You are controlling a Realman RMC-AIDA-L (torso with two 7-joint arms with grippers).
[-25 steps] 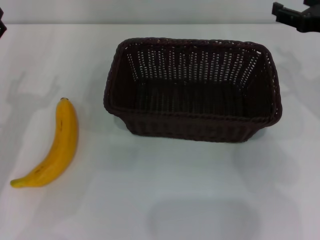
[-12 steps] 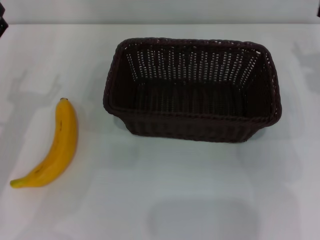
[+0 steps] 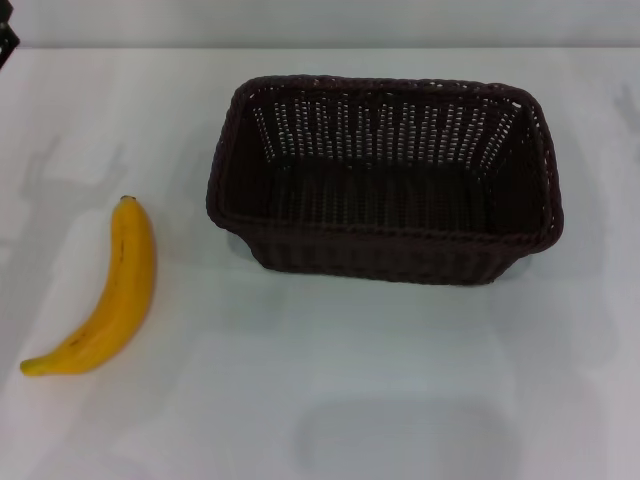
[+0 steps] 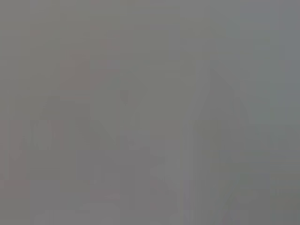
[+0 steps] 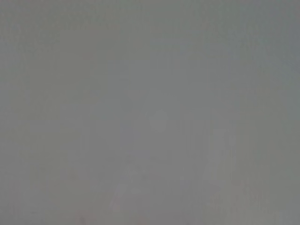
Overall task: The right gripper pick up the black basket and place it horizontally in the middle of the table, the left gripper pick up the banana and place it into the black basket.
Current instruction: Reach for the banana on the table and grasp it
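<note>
Head view: a large rectangular dark brown-black woven wicker basket (image 3: 385, 180) is sitting upright on the plain white smooth tabletop (image 3: 330, 380), long side across, right of centre. A curved yellow banana (image 3: 108, 295) is lying well apart to its left. A black sliver of the left gripper (image 3: 6, 32) is showing at the far-left corner; jaw state cannot be told. The right gripper is out of sight.

Wrist views: both are showing only featureless grey.

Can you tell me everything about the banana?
The banana is yellow with faint brown streaks, a dark tip at its far end and a greenish stem end nearest the camera. It is one single curved fruit, unpeeled, lying flat on the white table. It sits to the left of the basket, apart from it, not inside. Nothing touches it but the table, and no gripper is near it.
</note>
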